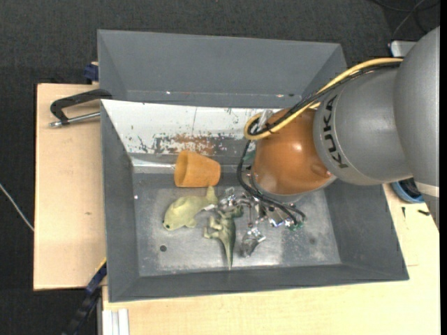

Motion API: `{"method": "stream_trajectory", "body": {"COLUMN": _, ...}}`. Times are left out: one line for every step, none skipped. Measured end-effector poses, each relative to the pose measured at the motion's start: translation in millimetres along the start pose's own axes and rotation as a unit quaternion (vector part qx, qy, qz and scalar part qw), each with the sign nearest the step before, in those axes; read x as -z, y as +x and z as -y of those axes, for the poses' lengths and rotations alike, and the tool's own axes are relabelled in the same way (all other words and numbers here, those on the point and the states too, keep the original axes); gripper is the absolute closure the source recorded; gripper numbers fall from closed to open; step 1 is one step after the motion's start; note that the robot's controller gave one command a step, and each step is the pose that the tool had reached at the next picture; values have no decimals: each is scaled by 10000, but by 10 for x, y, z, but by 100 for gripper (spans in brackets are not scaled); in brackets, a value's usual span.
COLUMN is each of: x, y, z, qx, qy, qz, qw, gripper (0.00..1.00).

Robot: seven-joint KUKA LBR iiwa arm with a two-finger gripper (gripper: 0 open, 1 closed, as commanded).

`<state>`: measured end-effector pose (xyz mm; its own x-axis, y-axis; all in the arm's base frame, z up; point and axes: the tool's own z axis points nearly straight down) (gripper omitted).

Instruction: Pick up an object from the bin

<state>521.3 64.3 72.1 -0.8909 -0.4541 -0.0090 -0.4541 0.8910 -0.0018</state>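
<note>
- Closest to my camera is the grey arm (pixel 377 131). It comes in from the right of the orange cup (pixel 197 169), and its bulk hides the bin's right part from me.
- At the wrist I see the round orange cover (pixel 286 162), just right of the cup, with cables (pixel 316 95) looping up over it.
- Under that cover the end effector (pixel 255 225) sits low in the bin (pixel 209 285), below and to the right of the cup.
- I cannot tell how far it is open; its metal parts blur together, and I see nothing clearly gripped in it.
- The thing nearest it is a green toy (pixel 222 230), shaped like a small animal with a long thin tail, lying below the cup and a little to its right.
- This toy lies just left of the end effector; I cannot say whether the two touch.
- A yellow toy (pixel 180 213) with a rounded body lies directly below the cup, just left of the green one, near it or touching.
- The cup itself lies on its side against the bin's back wall, apart from the end effector.
</note>
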Motion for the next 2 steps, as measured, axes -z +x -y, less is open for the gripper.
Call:
{"method": "stream_trajectory", "body": {"x": 15, "y": -15, "z": 5, "qx": 3, "qy": 10, "qz": 25, "qw": 10000, "gripper": 100}}
{"method": "stream_trajectory", "body": {"x": 1695, "y": 56, "z": 149, "qx": 579, "qy": 17, "qz": 25, "qw": 9983, "gripper": 100}}
